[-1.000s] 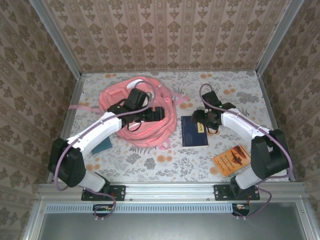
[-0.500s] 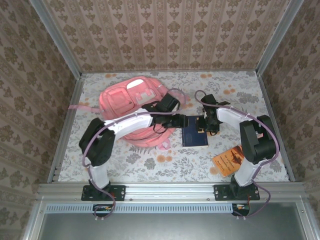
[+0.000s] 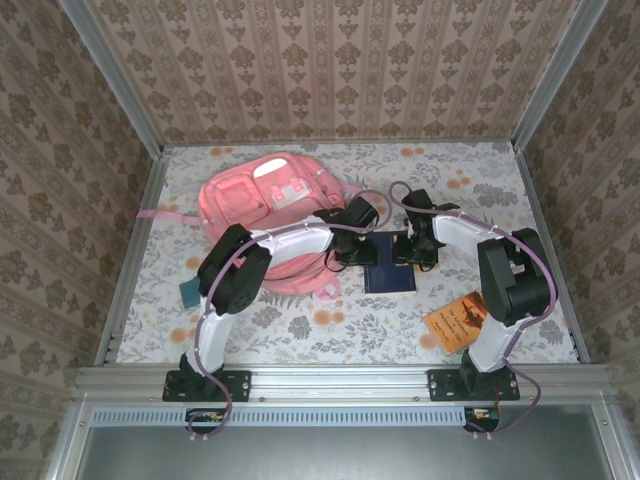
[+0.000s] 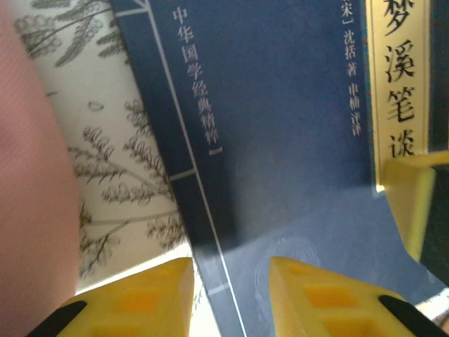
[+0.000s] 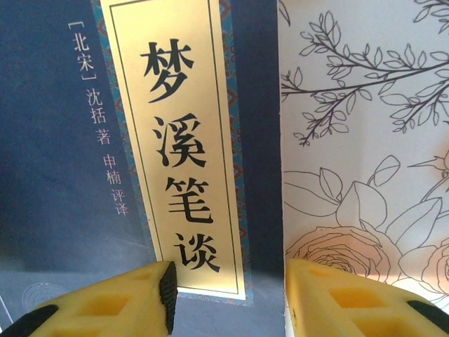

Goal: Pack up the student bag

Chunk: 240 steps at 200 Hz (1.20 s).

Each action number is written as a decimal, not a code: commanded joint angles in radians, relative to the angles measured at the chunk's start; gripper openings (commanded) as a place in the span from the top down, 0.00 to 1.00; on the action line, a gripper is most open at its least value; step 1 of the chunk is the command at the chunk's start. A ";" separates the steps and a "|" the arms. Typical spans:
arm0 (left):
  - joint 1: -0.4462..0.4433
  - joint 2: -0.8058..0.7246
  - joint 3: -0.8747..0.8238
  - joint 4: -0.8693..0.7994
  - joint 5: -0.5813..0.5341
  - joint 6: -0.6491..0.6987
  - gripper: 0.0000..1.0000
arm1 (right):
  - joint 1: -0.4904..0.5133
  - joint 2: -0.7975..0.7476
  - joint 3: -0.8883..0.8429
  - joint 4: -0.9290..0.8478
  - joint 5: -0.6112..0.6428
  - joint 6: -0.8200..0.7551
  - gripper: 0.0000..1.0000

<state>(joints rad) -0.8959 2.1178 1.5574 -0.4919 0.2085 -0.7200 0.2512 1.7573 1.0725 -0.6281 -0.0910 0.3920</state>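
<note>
Wrist views resolved the title on one dark blue book (image 5: 56, 175); left fingers (image 4: 140, 298), right fingers (image 5: 112, 302) stood apart astride its edges. Overhead showed one pink fabric backpack (image 3: 260, 205).

Navy book (image 3: 392, 276) far end hidden under left gripper (image 3: 352, 254), right gripper (image 3: 412, 254); student bag (image 3: 250, 200) near edge under left arm (image 3: 290, 240); teal item (image 3: 188, 291) too small to identify.

place: robot test booth | aluminium frame (image 3: 340, 380), wallpaper panels (image 3: 340, 70) (mock-home look), floral tabletop (image 3: 300, 325)
</note>
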 commanded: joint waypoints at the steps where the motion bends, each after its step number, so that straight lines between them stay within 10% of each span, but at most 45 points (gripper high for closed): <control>1: 0.005 0.031 0.052 -0.057 -0.040 0.021 0.68 | -0.006 0.022 -0.005 0.006 -0.032 -0.010 0.54; 111: 0.018 0.085 0.029 -0.054 0.002 0.010 0.81 | -0.007 -0.082 -0.006 -0.004 -0.223 0.012 0.73; 240: 0.028 0.070 0.021 -0.057 -0.001 0.039 0.81 | 0.001 -0.141 0.038 -0.117 -0.117 0.065 0.95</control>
<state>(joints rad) -0.8753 2.1628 1.5932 -0.5266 0.1989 -0.7101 0.2428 1.6405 1.0828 -0.6926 -0.2379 0.4480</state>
